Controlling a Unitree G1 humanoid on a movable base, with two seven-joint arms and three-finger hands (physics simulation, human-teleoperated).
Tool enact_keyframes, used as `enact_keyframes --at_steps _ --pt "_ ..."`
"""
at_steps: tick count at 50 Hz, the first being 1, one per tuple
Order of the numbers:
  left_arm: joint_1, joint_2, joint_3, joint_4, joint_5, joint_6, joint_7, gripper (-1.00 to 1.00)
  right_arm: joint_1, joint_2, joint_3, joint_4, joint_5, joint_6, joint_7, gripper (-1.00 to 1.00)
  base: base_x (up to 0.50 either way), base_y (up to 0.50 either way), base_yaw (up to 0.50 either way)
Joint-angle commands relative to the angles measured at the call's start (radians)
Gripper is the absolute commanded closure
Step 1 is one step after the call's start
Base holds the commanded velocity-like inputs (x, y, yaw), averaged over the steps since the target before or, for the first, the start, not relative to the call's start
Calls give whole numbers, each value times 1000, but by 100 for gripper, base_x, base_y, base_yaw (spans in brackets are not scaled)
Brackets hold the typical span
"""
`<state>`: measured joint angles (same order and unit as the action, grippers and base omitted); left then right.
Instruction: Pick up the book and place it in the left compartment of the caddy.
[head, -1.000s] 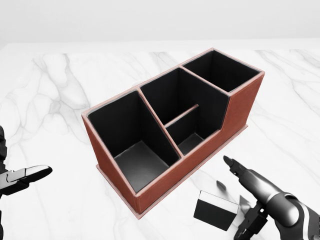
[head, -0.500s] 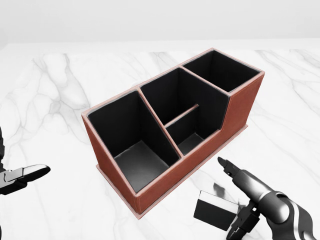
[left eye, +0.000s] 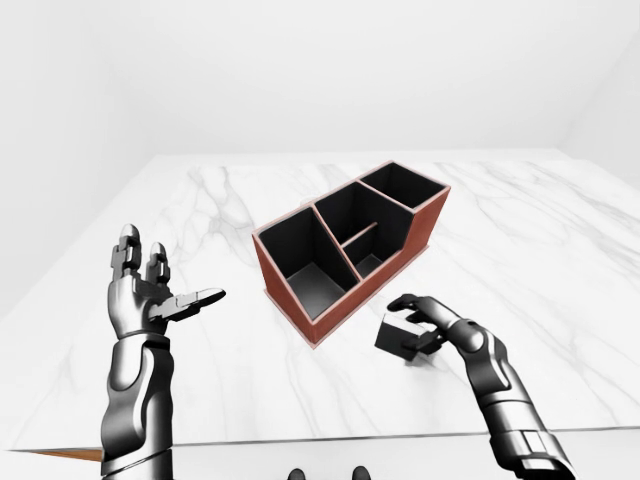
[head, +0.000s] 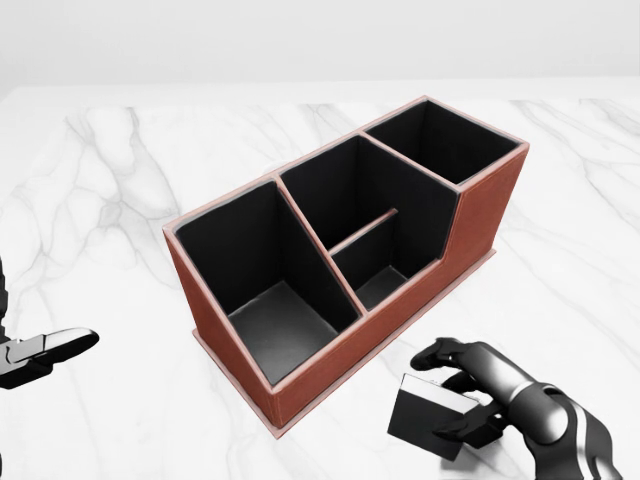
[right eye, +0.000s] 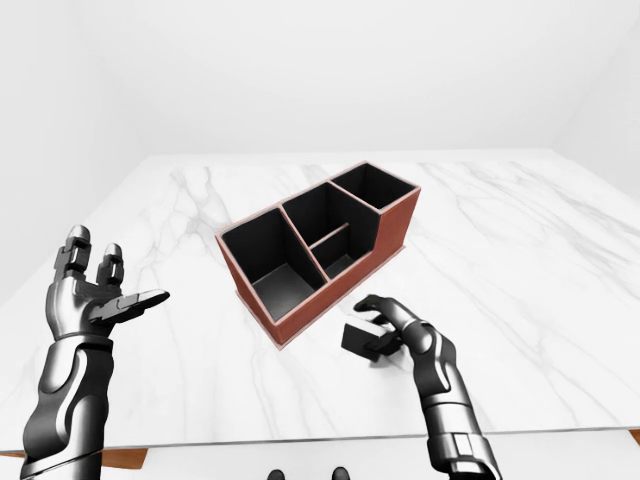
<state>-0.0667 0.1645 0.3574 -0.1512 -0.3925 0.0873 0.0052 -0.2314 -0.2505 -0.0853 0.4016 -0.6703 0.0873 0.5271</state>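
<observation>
Your right hand (head: 462, 392) is curled over the book (head: 428, 417) now, one finger arched across its upper edge and another pressing at its right side, so you are gripping it. The book, small and black with a pale edge, sits low on the white marble worktop (head: 120, 180), just beside the caddy's near corner in the head view's bottom right, apart from the caddy wall. I can't tell whether it is lifted off the worktop or resting on it.

The caddy (head: 340, 355) stands diagonally across the head view, reddish-brown outside and black inside, with pale rims. Its left compartment (head: 268, 290) is the big one nearest the view's left, and its dark floor is in plain sight. Next to it comes a middle section split by a low cross divider, and a square compartment sits up at the top right.

Your left hand (left eye: 150, 295) is well apart from all this, raised over the worktop's left side in the left-eye view, fingers spread upward and thumb pointing right, holding nothing.
</observation>
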Motion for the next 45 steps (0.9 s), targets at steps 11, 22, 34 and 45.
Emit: enact_keyframes --at_steps 11,22,34,45 --pt "6 -2 2 -17 -4 0 1 -100 -12 5 13 -7 -1 0 -18 100 0 0 0" --pt "6 -4 0 -19 -2 0 -2 -100 -19 8 15 -5 -5 0 -15 100 0 0 0" --pt "5 -4 -1 -12 -1 0 -6 -100 28 18 44 -317 -140 0 137 100 0 0 0" --pt "11 -5 2 -30 -8 0 -5 -100 28 69 78 -674 -451 0 171 100 0 0 0"
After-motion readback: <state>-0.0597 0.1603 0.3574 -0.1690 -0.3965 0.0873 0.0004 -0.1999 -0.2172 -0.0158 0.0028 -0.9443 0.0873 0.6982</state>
